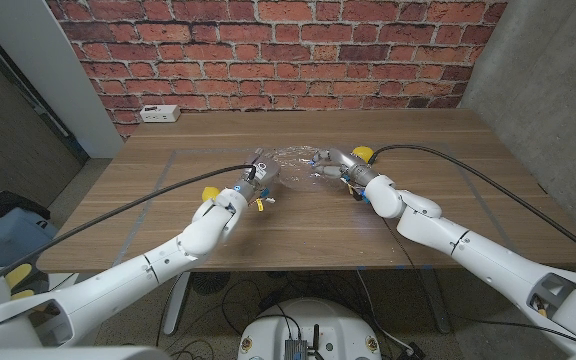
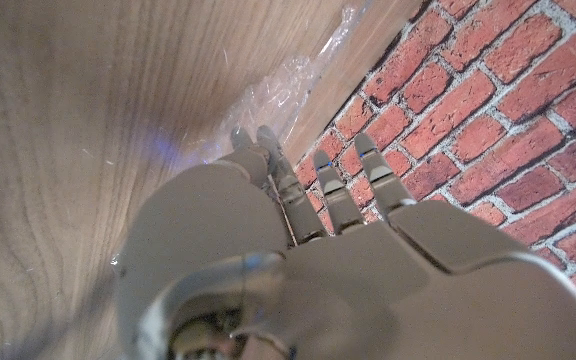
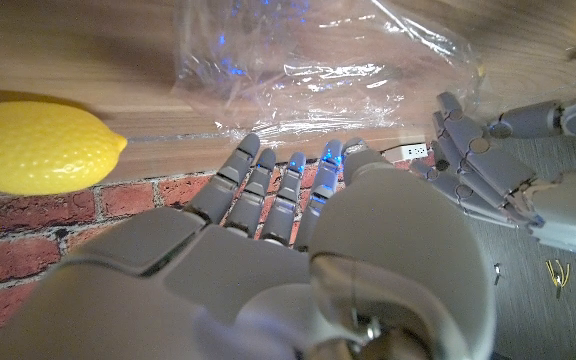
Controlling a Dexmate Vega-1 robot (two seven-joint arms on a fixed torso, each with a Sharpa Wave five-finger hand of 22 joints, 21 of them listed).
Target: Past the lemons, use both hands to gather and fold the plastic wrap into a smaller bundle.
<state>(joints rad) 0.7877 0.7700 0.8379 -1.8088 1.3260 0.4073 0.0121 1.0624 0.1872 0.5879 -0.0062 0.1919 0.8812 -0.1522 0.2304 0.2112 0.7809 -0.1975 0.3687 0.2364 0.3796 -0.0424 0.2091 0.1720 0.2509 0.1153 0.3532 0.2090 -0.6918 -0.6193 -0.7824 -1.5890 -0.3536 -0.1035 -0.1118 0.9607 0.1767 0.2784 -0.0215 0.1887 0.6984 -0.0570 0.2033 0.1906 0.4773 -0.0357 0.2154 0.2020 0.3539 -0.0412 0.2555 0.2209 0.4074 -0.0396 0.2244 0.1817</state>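
The left hand point(image 1: 255, 172) and the right hand point(image 1: 334, 163) are seen at opposite ends of the plastic wrap point(image 1: 298, 165), fingers spread and extended towards it; whether either grips the film cannot be told. The wrap (crumpled, clear) is found mid-worktop point(image 1: 168, 160), between the hands. One lemon point(image 1: 363, 153) is seen just beside the right hand, another lemon point(image 1: 210, 193) near the left wrist.
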